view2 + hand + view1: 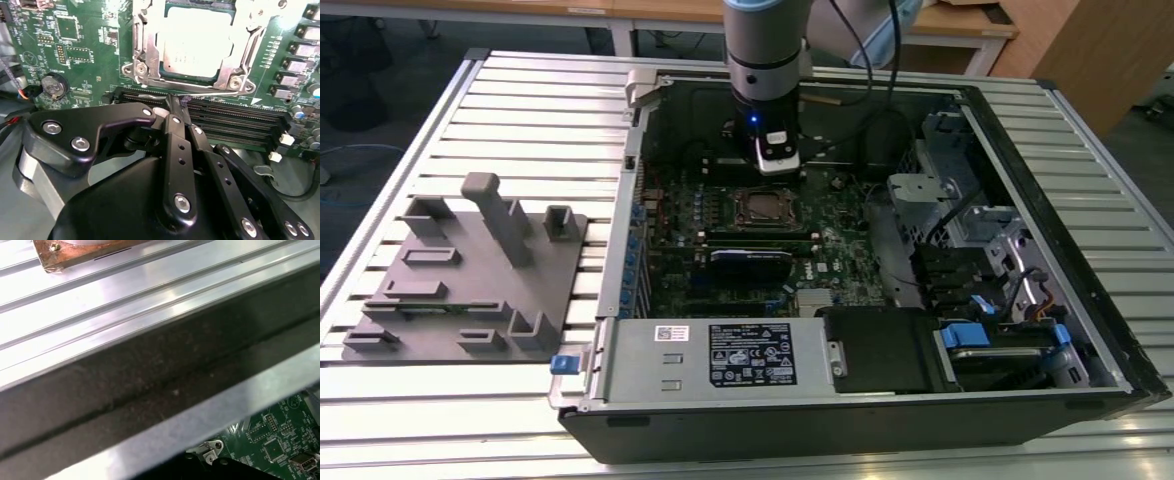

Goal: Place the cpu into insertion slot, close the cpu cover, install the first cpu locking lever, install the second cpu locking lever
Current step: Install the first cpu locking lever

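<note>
Gripper (178, 104) looks pinched shut right by the thin lever (210, 91); chip (197, 42) sits in its socket (161, 71) under the cover (144, 47). If it slips sideways, that lever could spring back.

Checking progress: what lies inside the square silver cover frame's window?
The flat square silver-tan cpu fills the window of the thin silver cpu cover; the socket contacts beneath are covered.
</note>
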Robot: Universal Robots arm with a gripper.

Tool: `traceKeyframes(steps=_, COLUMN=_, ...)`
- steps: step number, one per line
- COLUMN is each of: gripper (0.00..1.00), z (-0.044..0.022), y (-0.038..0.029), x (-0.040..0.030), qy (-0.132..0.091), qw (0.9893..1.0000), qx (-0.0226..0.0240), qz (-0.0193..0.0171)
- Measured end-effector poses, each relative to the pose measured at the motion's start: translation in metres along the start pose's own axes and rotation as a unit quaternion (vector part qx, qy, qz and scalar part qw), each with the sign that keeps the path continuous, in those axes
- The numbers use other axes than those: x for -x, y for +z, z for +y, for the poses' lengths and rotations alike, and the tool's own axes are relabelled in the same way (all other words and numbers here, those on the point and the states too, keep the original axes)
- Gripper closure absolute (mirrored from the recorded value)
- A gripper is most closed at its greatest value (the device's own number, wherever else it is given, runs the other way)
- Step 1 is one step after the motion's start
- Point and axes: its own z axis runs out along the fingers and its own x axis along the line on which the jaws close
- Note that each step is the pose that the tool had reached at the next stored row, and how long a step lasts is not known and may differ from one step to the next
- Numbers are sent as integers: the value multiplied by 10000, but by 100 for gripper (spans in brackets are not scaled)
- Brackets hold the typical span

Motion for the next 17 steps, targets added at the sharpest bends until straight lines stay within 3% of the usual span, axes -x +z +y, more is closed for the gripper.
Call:
traceKeyframes(steps=4, gripper=90, z=0, y=1, x=0, qy=-12, qw=10000, qx=39, qz=-80)
traceKeyframes(steps=6, gripper=90, z=0, y=1, x=0, qy=-16, qw=9999, qx=50, qz=-102)
traceKeyframes(steps=10, gripper=90, z=-2, y=0, x=0, qy=-15, qw=9999, qx=57, qz=-104)
traceKeyframes(steps=14, gripper=90, z=-16, y=-2, x=7, qy=-11, qw=9999, qx=104, qz=-106)
traceKeyframes(steps=17, gripper=90, z=-39, y=-5, x=18, qy=-1, qw=9998, qx=171, qz=-86)
